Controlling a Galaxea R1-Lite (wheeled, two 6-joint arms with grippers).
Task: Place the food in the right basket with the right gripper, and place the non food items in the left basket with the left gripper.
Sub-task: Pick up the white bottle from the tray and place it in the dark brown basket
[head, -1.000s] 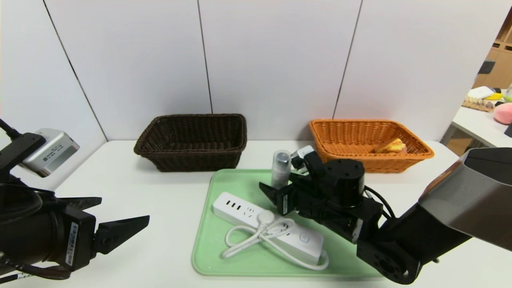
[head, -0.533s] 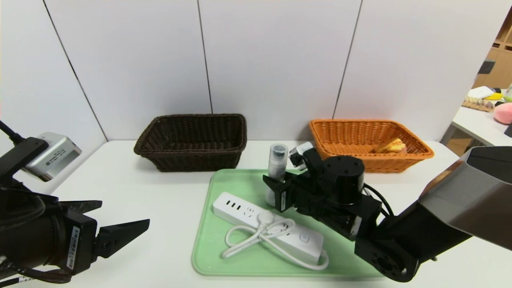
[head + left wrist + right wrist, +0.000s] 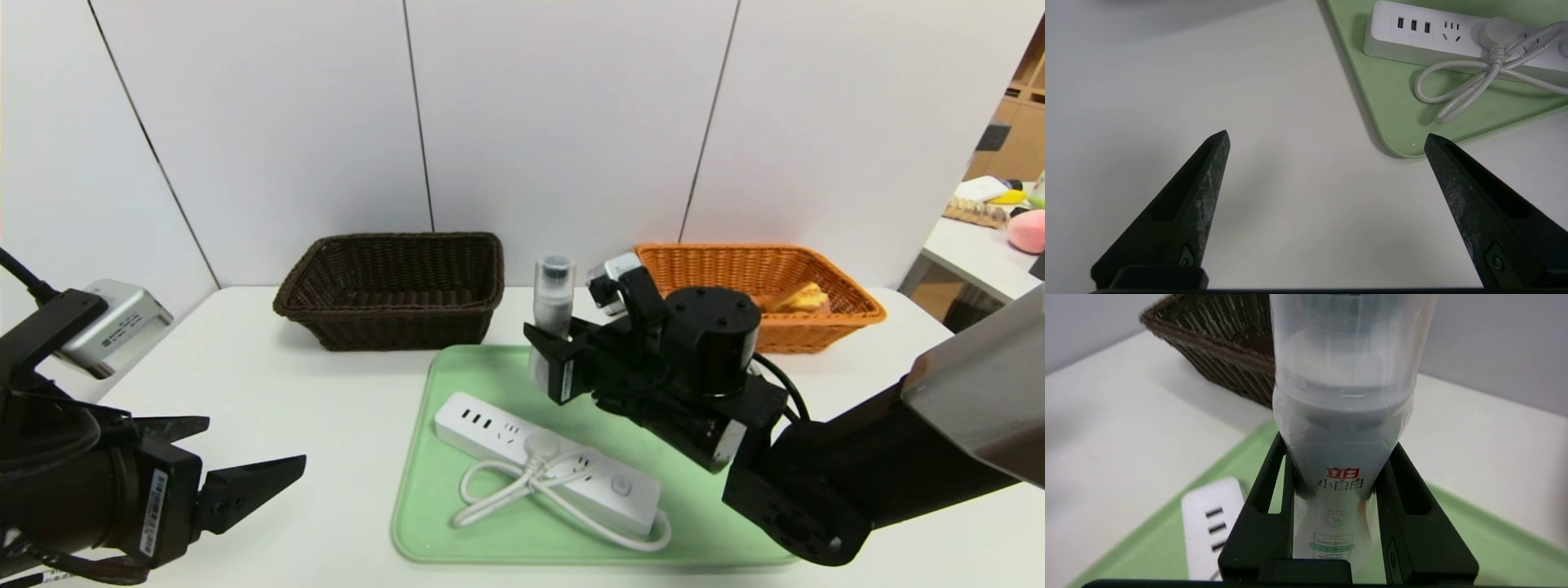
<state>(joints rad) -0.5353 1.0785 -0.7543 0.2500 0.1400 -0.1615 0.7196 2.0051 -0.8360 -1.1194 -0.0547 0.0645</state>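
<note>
The bottle (image 3: 553,306) is upright in the grip of the right end effector (image 3: 557,339), whose fingers are closed on its two sides, above the far edge of the tray (image 3: 457,543). It looks lifted clear, though it is in neither basket. The left end effector (image 3: 253,441) is wide open, holding nothing, over the worktop (image 3: 343,392) to the left of the tray.

On the tray lies the power strip (image 3: 547,461) with its tied cord, untouched. Behind the tray to the right, the right basket (image 3: 702,273) holds the bun (image 3: 800,299), so the food part appears done. Behind the tray to the left, the left basket (image 3: 392,318) shows nothing inside.

What remains, then, is both non-food items: the bottle, in hand but with the arm not named for it, so probably a handover or a set-down near the tray's left side, and then the strip.
</note>
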